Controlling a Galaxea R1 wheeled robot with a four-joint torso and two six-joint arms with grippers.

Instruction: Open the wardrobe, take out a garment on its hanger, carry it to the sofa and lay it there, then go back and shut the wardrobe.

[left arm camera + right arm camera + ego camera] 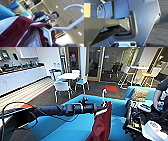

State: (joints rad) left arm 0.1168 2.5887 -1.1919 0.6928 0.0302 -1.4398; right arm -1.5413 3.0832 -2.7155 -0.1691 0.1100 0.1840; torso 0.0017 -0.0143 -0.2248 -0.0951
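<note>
My left arm reaches across the head view from the left. Its gripper (100,108) is shut on the thin white hanger (103,94), whose curved hook (71,25) stands up above it. The maroon garment (103,124) with white trim hangs from the hanger, over the front of the bright turquoise sofa (72,127). In the left wrist view the garment (15,33) is seen close up, with the sofa (5,11) behind it. My right arm (150,128) is low at the right edge of the head view.
A person (160,93) with a control rig stands at the right and also appears as the person (43,16) in the left wrist view. A smaller blue seat with a patterned cushion (140,94) is behind the sofa. White tables and chairs (67,79) stand further back, and a kitchen counter (20,74) runs along the left.
</note>
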